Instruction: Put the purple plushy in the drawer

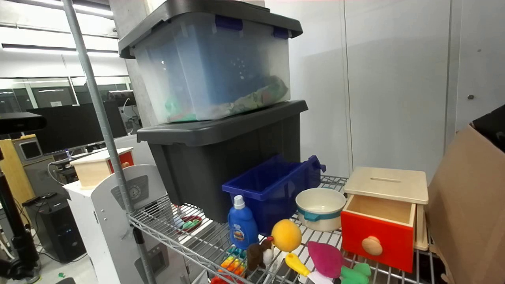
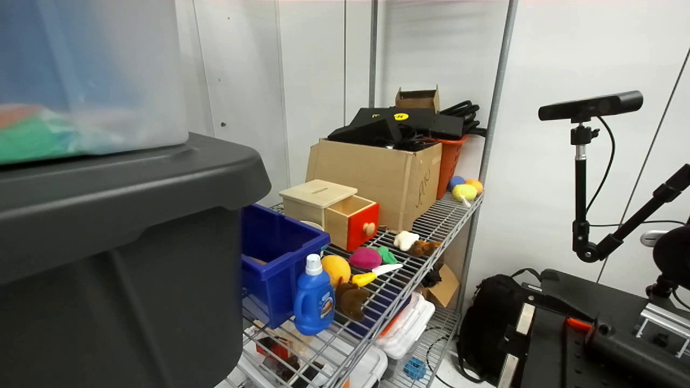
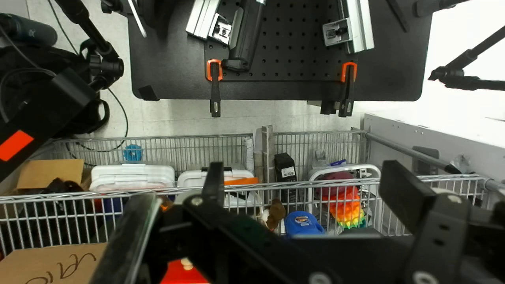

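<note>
The purple plushy [image 1: 325,259] lies on the wire shelf in front of the drawer; it also shows in an exterior view [image 2: 365,258]. It is hidden in the wrist view. The drawer [image 1: 363,243], red-fronted with a light wooden knob, is pulled open from its wooden box [image 1: 388,182]; it also shows in an exterior view [image 2: 363,223]. In the wrist view a piece of the drawer's red front [image 3: 177,273] shows behind the gripper. My gripper [image 3: 311,185] is open with nothing between its fingers, away from the plushy. It is out of both exterior views.
Beside the plushy are a green toy [image 1: 356,274], a yellow-handled toy knife [image 1: 298,265] and an orange ball [image 1: 287,235]. A pot [image 1: 320,221], blue bin [image 1: 244,190] and blue bottle [image 1: 241,227] stand left. A cardboard box [image 2: 361,172] stands beside the wooden box.
</note>
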Robot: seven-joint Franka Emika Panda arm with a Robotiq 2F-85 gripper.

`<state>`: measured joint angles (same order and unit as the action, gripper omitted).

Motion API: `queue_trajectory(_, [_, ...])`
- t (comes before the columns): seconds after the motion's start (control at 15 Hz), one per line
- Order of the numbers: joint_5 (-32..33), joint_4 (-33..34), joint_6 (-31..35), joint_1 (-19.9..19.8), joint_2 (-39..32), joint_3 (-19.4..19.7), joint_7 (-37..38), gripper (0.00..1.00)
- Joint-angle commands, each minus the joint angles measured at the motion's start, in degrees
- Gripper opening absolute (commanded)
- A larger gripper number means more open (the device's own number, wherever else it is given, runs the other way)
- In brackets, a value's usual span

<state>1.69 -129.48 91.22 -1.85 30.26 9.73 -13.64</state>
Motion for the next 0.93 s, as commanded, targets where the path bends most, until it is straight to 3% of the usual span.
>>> queue_trajectory(0.0, [-0.2, 0.1, -0.1, -0.6, -0.1, -0.5, -0.2, 1.00])
queue_trajectory(0.87, [1.0, 3.8, -1.8, -0.3, -5.1, -1.8, 0.6, 1.00])
